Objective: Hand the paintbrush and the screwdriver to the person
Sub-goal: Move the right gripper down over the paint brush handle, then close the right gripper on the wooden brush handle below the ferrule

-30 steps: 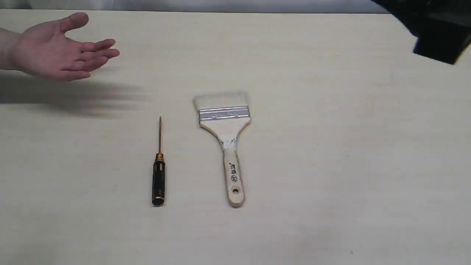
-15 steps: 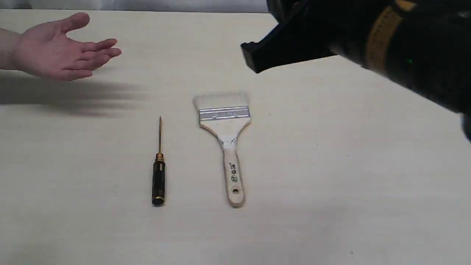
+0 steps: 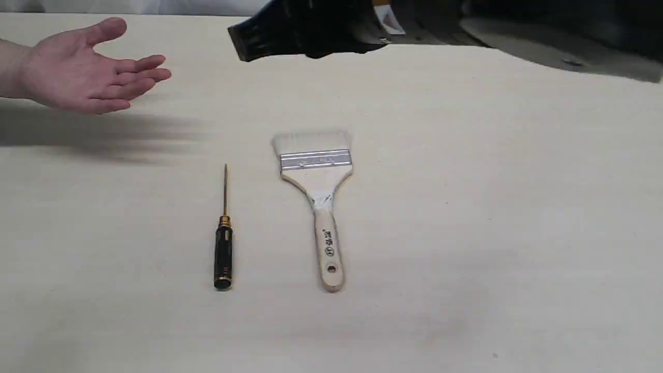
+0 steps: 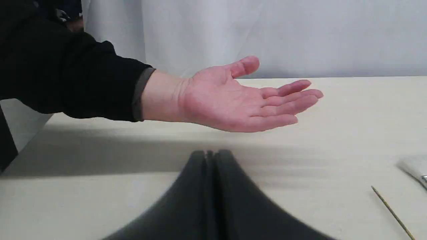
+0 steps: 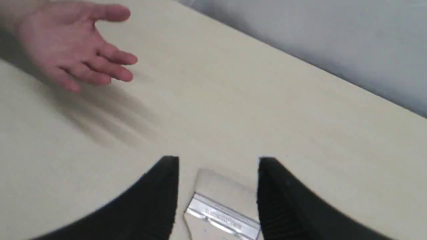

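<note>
The paintbrush (image 3: 316,207) lies flat on the table (image 3: 518,233) at the frame centre, and the screwdriver (image 3: 224,243) is beside it on the left, not touching. The person's hand (image 3: 77,72) is at the upper left, palm up. The right gripper (image 5: 219,159) hangs partly open and empty over the paintbrush. The left gripper (image 4: 210,154) is closed, holding nothing.

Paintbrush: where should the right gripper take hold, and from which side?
I'd grip the paintbrush by its narrow wooden handle, from straight above, jaws across its width: it lies flat, the handle is slimmer than the ferrule. The open right gripper faces its bristle end.
</note>
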Tool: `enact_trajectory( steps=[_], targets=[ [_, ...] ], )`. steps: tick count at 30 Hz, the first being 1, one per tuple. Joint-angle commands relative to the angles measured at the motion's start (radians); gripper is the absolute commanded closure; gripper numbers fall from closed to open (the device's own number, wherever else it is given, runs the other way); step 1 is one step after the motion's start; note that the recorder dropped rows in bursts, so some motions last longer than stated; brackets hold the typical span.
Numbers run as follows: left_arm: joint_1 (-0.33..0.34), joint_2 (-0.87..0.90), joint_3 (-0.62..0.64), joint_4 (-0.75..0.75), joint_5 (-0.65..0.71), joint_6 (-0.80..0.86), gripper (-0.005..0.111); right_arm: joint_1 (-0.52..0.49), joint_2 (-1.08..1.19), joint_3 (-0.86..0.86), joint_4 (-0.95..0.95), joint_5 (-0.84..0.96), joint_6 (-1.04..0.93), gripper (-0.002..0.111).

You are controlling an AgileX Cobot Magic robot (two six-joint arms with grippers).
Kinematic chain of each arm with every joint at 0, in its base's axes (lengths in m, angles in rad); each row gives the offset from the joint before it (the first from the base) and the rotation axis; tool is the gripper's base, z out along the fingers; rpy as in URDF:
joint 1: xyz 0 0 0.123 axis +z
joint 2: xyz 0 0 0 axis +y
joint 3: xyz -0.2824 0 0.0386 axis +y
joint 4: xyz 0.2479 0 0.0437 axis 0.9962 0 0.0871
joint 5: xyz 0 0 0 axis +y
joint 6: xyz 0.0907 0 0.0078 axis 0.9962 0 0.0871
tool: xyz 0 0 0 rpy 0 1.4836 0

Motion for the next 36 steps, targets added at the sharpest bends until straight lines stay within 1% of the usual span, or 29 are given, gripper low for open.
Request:
enact_trajectory(
  steps=[1, 4, 7, 14, 18, 21, 24, 36],
  targets=[
    [-0.008, -0.002, 0.002, -0.004, -0.006, -0.002, 0.107, -0.006, 0.073, -0.046, 0.081, 0.065, -0.078, 0.052],
    [-0.008, -0.002, 0.002, -0.004, -0.006, -0.002, 0.107, -0.006, 0.138, -0.078, 0.107, 0.106, -0.078, 0.048],
    [-0.008, -0.002, 0.002, -0.004, -0.006, -0.002, 0.107, -0.006, 0.206, -0.112, 0.135, 0.137, -0.078, 0.048],
    [-0.008, -0.002, 0.002, -0.001, -0.006, -0.002, 0.107, -0.016, 0.324, -0.140, 0.206, 0.138, -0.078, 0.048],
    [-0.008, -0.002, 0.002, -0.001, -0.006, -0.002, 0.107, -0.065, 0.364, -0.140, 0.313, 0.138, -0.081, 0.048],
    [-0.008, -0.002, 0.002, -0.001, -0.006, -0.002, 0.107, -0.114, 0.383, -0.140, 0.407, 0.138, -0.133, 0.048],
    [-0.008, -0.002, 0.002, -0.001, -0.006, -0.002, 0.107, -0.141, 0.398, -0.140, 0.476, 0.138, -0.192, 0.048],
    [-0.008, -0.002, 0.002, -0.001, -0.006, -0.002, 0.107, -0.146, 0.520, -0.140, 0.462, 0.105, -0.228, 0.048]
  ],
)
